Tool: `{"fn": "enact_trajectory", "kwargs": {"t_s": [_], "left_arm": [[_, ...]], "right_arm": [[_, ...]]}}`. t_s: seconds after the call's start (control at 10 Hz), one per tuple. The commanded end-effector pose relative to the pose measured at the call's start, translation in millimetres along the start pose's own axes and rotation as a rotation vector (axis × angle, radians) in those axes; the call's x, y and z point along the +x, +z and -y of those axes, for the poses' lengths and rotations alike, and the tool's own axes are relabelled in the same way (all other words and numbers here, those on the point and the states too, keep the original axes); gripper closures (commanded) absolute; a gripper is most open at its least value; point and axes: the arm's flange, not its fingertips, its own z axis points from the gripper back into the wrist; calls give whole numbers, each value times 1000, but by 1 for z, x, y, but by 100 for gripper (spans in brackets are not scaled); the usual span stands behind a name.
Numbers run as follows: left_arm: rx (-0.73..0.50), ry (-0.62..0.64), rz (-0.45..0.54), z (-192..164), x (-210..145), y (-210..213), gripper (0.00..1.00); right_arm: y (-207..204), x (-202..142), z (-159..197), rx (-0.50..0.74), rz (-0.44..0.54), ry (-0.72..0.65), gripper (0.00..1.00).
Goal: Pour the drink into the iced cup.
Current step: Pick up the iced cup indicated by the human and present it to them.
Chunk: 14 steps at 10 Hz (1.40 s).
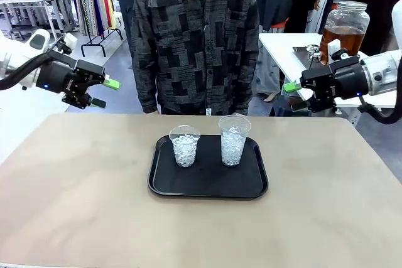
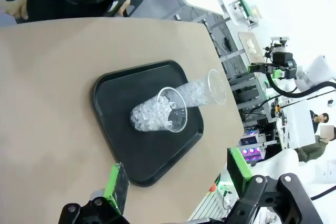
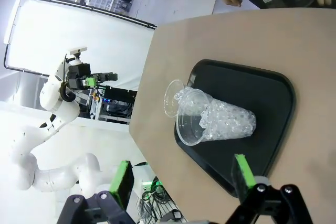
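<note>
Hanging in the air off the far left corner of the table (image 1: 75,205), the left gripper (image 1: 104,93) has its jaws spread wide, with nothing between the green pads and nothing touched. The right gripper (image 1: 295,95) mirrors it off the far right corner, jaws just as wide, empty and clear of everything. In both wrist views the two black fingers rise well apart from the bottom edge and frame the tray far beyond them.

The tray (image 1: 207,194) is black, matte and rectangular with rounded corners and a low raised rim, lying flat in the middle of the smooth beige tabletop. Two clear plastic cups stand upright on it, side by side but apart. Both taper toward the base and have thin rolled lips. The shorter cup (image 1: 184,147) on the left holds crushed ice to about two thirds, and the taller cup (image 1: 233,142) on the right is filled to about three quarters.

The drink (image 1: 342,37), amber-brown and translucent, sits in a big rounded glass jar (image 1: 349,12) with a metal lid. The jar stands on a white side table (image 1: 282,45) behind the right gripper, well apart from the cups. A person (image 1: 195,36) in a dark patchwork shirt stands at the far edge.
</note>
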Motion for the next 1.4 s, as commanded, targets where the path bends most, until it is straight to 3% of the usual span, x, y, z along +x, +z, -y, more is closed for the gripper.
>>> {"fn": "enact_trajectory", "kwargs": {"t_s": [0.0, 0.5, 0.9, 1.3], "left_arm": [[-109, 91, 1, -15, 9, 11, 0], [-332, 264, -3, -74, 35, 16, 0], [-418, 332, -26, -110, 46, -5, 0], [-495, 340, -63, -129, 59, -12, 0]], "right_arm": [[-1, 11, 8, 88, -3, -107, 0], [6, 36, 64, 368, -119, -380, 0], [-8, 44, 101, 416, -171, -497, 0], [-12, 54, 111, 394, -174, -509, 0]]}}
